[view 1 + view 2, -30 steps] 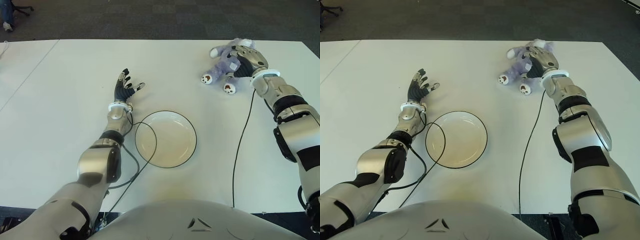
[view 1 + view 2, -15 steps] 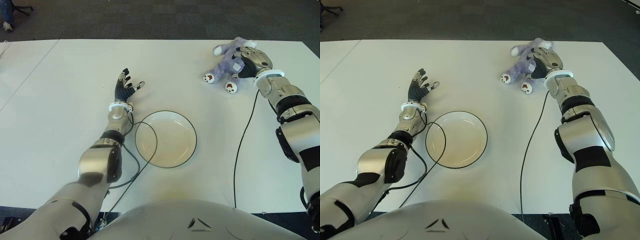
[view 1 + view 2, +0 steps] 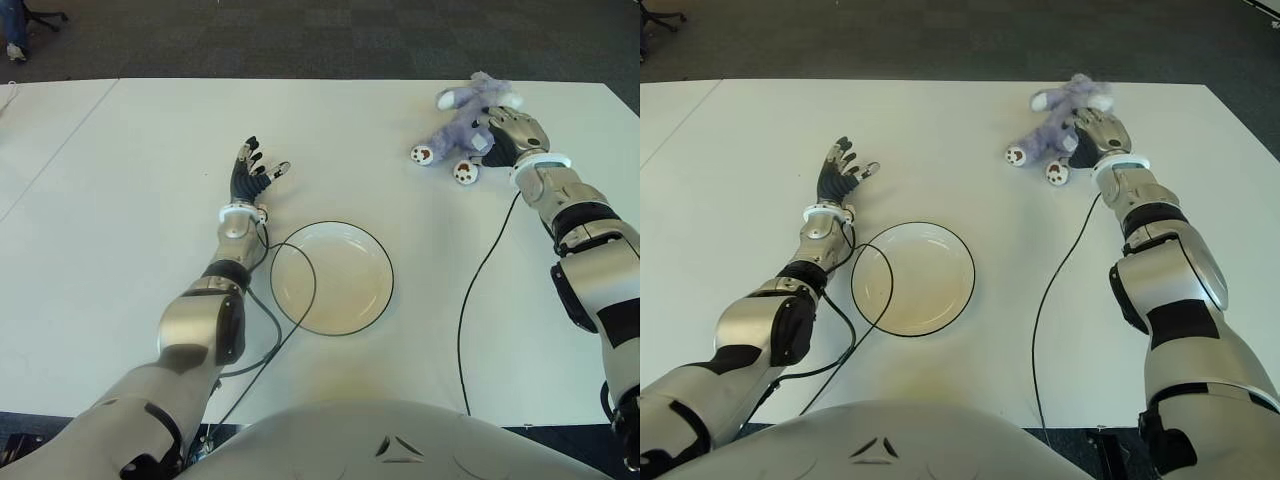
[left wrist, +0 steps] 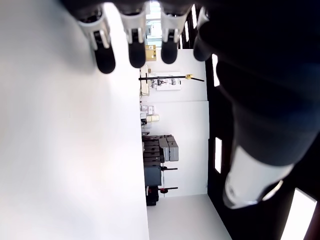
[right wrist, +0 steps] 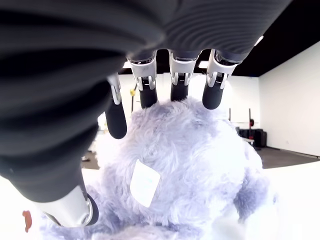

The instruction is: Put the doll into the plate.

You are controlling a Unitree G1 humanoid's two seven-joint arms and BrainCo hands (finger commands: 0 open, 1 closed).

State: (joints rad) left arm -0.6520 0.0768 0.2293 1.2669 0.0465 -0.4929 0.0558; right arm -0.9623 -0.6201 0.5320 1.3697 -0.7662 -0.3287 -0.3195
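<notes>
The doll [image 3: 458, 127], a purple plush bear with white paws, lies at the far right of the white table [image 3: 120, 200]. My right hand [image 3: 505, 131] is on the doll's right side, its fingers [image 5: 177, 85] curled over the fur and the thumb under it. The doll [image 5: 190, 165] fills the right wrist view. The plate [image 3: 340, 290], white with a dark rim, stands empty at the table's middle front, well left of the doll. My left hand [image 3: 250, 170] shows left of the plate, fingers [image 4: 132, 50] spread and holding nothing.
A black cable [image 3: 478, 290] trails from the right wrist toward the table's front edge. Another cable [image 3: 300, 305] from the left arm loops over the plate's left rim. Dark carpet lies beyond the table's far edge.
My right hand has shifted right with the doll, which has turned and moved slightly farther from the plate. The left arm has not moved.
</notes>
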